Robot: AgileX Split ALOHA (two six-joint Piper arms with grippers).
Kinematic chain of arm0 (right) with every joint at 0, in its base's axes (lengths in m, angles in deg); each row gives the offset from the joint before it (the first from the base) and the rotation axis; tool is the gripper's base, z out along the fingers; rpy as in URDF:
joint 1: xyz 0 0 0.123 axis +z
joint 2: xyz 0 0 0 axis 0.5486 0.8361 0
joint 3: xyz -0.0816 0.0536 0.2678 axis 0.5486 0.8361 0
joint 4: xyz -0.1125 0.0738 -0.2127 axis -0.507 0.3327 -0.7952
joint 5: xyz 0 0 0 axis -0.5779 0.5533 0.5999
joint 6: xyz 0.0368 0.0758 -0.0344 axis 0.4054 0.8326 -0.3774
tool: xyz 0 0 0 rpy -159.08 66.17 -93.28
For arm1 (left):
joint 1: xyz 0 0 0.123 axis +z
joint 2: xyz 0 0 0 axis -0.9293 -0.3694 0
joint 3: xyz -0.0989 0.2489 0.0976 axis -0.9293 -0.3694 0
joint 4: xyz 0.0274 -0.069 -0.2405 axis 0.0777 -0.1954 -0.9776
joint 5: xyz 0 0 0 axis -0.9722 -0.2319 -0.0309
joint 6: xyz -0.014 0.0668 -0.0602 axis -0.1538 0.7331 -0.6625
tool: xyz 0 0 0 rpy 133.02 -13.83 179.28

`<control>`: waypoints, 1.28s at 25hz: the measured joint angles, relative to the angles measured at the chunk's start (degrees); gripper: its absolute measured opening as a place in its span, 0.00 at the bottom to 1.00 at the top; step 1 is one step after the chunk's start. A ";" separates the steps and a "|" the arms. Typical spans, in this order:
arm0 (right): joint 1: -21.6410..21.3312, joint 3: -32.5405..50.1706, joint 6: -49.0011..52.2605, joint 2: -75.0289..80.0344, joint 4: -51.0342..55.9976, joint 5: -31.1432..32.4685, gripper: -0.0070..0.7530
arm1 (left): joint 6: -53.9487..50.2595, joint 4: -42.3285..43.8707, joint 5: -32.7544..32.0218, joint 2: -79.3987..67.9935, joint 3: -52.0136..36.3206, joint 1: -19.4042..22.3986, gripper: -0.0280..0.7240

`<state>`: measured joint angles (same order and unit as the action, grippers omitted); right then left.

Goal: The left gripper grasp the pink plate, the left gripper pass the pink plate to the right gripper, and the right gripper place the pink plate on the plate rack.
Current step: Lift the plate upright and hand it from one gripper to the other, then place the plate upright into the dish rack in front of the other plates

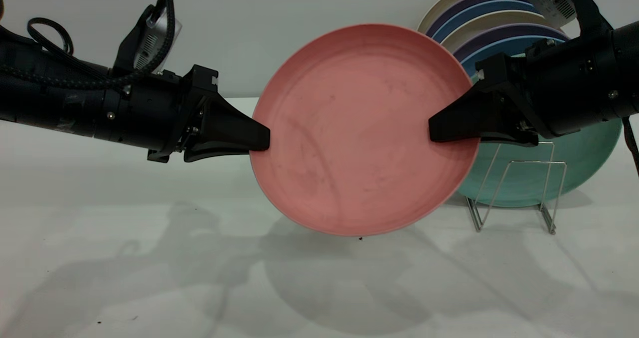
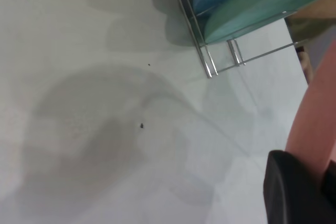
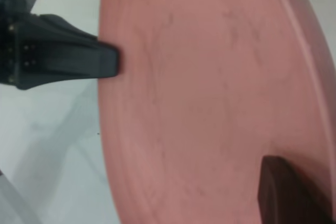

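The pink plate (image 1: 359, 128) hangs upright in the air above the table, its face toward the exterior camera. My left gripper (image 1: 262, 139) is shut on its left rim. My right gripper (image 1: 435, 128) is closing on its right rim, one jaw lying across the face. In the left wrist view the plate's edge (image 2: 315, 119) runs between my jaws (image 2: 315, 182). The right wrist view shows the plate's face (image 3: 210, 87), my own gripper (image 3: 294, 192) and the left gripper (image 3: 107, 61) at the opposite rim. The plate rack (image 1: 519, 188) stands just behind and right of the plate.
A teal-green plate (image 1: 584, 153) stands in the rack behind my right gripper and shows in the left wrist view (image 2: 262, 9). Several cream, purple and blue plates (image 1: 479, 13) stand farther back in the rack. The white table (image 1: 150, 278) spreads in front and to the left.
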<state>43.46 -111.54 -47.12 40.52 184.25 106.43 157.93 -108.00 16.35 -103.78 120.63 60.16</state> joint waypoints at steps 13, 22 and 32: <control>0.09 0.00 -0.51 0.00 -1.62 1.41 0.08 | -4.31 9.65 -6.28 0.11 0.11 5.58 0.89; 0.09 0.00 -4.63 0.00 -8.68 -3.29 0.08 | -15.15 26.82 -5.33 1.05 0.18 15.36 0.80; 0.09 0.00 -7.28 -1.23 -22.21 -14.83 0.08 | -28.14 39.57 3.35 12.97 0.18 20.59 0.78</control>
<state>43.55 -111.54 -54.39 39.28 162.04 91.60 129.79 -68.43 19.70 -90.82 120.81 80.76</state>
